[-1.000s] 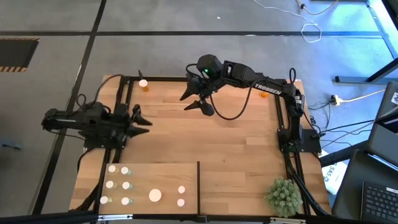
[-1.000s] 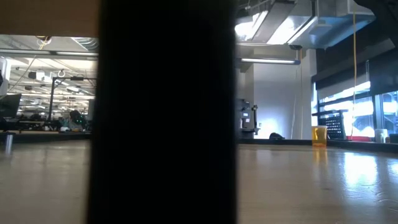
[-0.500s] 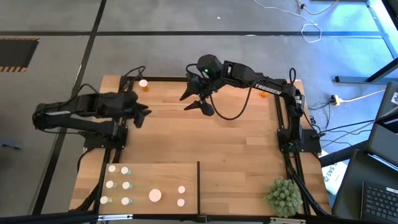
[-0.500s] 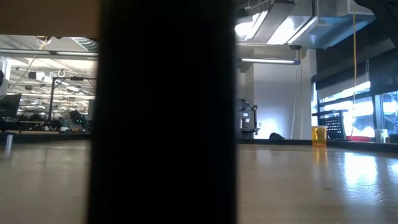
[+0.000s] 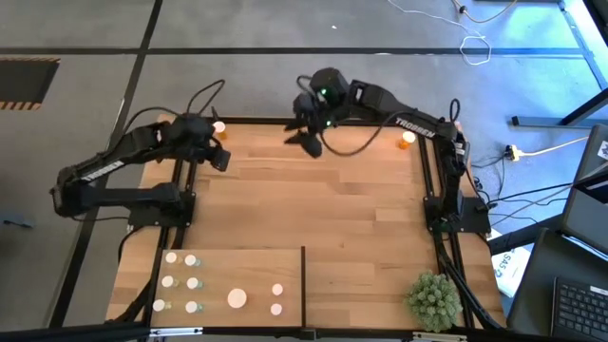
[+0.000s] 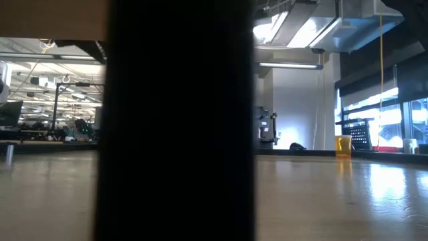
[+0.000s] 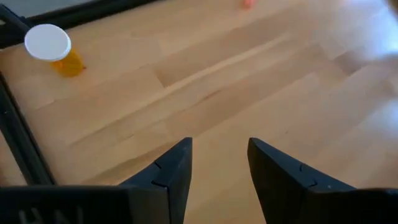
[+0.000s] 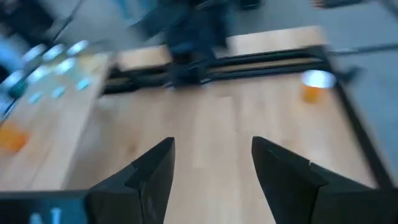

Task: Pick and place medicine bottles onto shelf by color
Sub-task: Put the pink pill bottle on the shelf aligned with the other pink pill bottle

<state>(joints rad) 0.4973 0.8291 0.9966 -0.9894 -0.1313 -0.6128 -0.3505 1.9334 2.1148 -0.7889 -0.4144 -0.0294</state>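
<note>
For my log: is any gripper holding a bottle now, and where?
Nothing is held. The left gripper and the right gripper are both open, with only bare table between their fingers.

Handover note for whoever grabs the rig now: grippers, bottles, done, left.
Left gripper: open, empty, at the far left corner beside an orange bottle.
Right gripper: open, empty, at the far edge near the middle.
Second orange bottle at the far right corner.
Done: about nine bottles stand on the shelf, all left of its divider.
Left: both orange bottles on the tabletop, not yet shelved. Low view is partly blocked.
</note>
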